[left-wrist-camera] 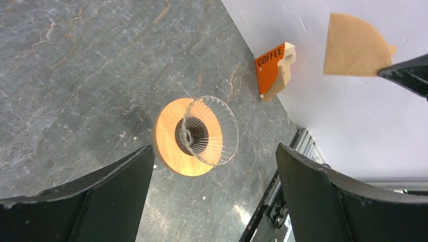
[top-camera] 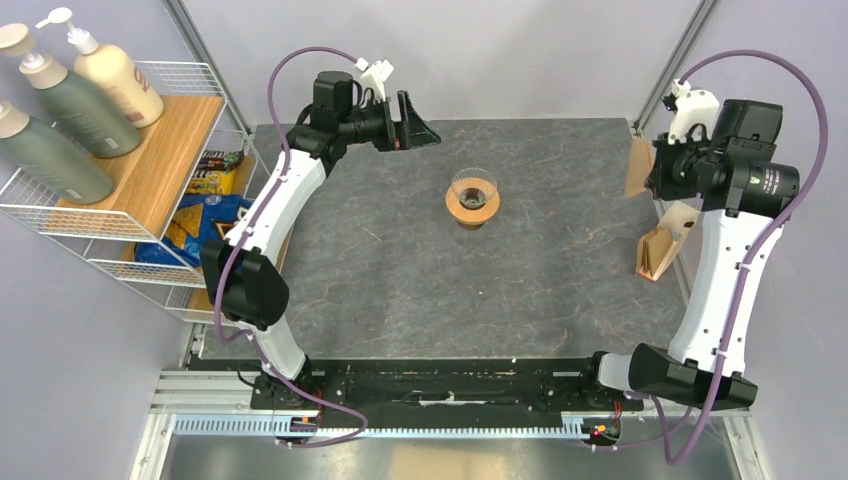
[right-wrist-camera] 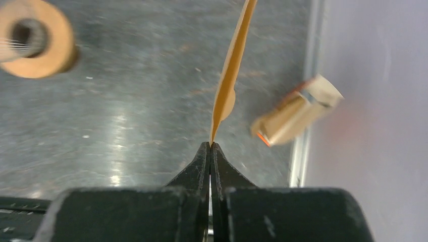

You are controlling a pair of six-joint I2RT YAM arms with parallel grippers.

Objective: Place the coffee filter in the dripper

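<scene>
Top view: dripper (top-camera: 472, 197) stands upright mid-table, toward the far side. Coffee filter (top-camera: 635, 165) is raised at the far right edge.

Left wrist view: left gripper (left-wrist-camera: 214, 148) jaws spread wide, holding nothing.

Right wrist view: right gripper (right-wrist-camera: 210, 146) is clamped on the coffee filter edge.

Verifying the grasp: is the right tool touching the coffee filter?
Touching. The right wrist view shows the right tool shut on the coffee filter, with the paper's lower edge pinched between its tips.
</scene>
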